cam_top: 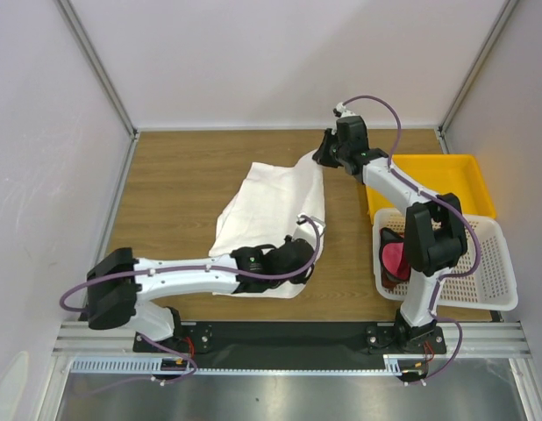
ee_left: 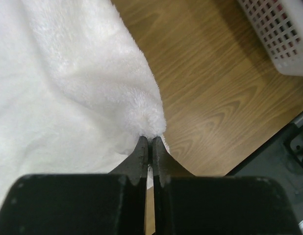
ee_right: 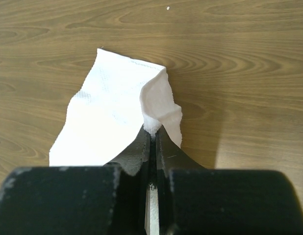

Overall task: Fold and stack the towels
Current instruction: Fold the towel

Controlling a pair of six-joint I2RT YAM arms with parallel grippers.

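Where pinched at two corners, white towel [cam_top: 269, 209] bunches, fluffy, creased

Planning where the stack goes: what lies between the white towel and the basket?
Only bare wooden table lies between the white towel and the basket; the top and left wrist views both show it.

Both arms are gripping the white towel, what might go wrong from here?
Both sets of jaws pinch only a small tip of the white towel, so a pull may slip it free. The towel lies rumpled, so the fold may come out crooked.
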